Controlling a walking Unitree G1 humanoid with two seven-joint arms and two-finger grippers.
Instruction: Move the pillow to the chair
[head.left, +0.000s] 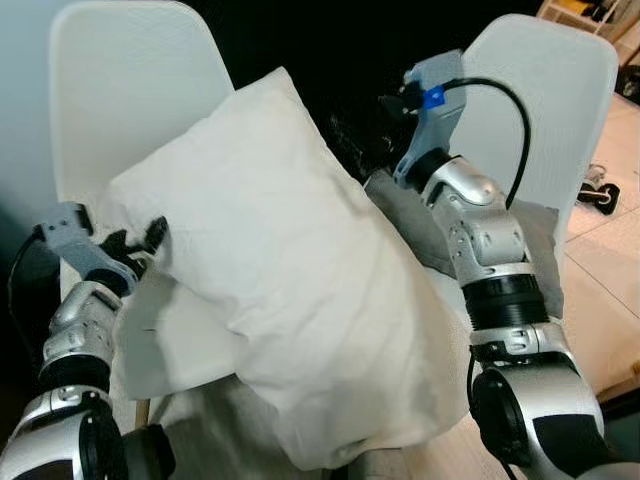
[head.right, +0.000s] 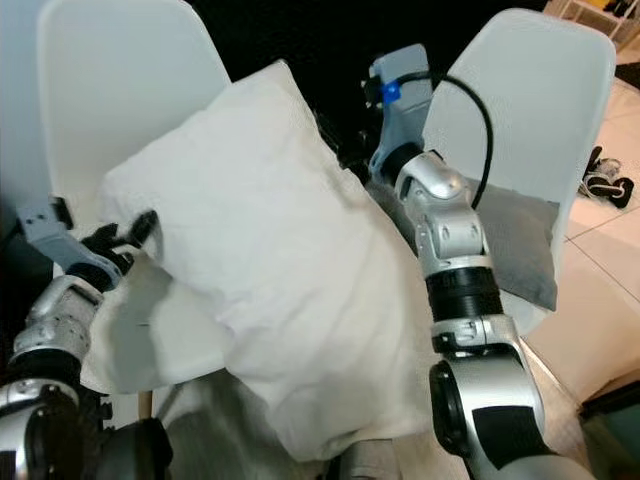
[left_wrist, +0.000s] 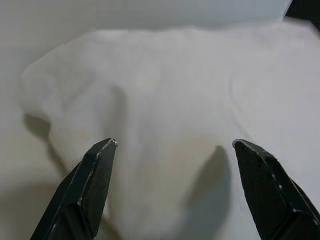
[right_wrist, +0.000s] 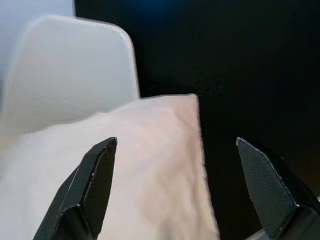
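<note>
A big white pillow lies slantwise on the left white chair, its top corner sticking out past the right side of the backrest and its lower end hanging over the seat toward me. My left gripper is at the pillow's left edge. It stands open in the left wrist view, with the pillow's fabric spread just ahead of the fingers. My right gripper is raised at the pillow's upper right side and is open too. The pillow's corner and the chair back lie beyond its fingers.
A second white chair stands to the right with a grey cushion on its seat, right behind my right arm. Shoes lie on the pale tiled floor at far right. A dark surface fills the background.
</note>
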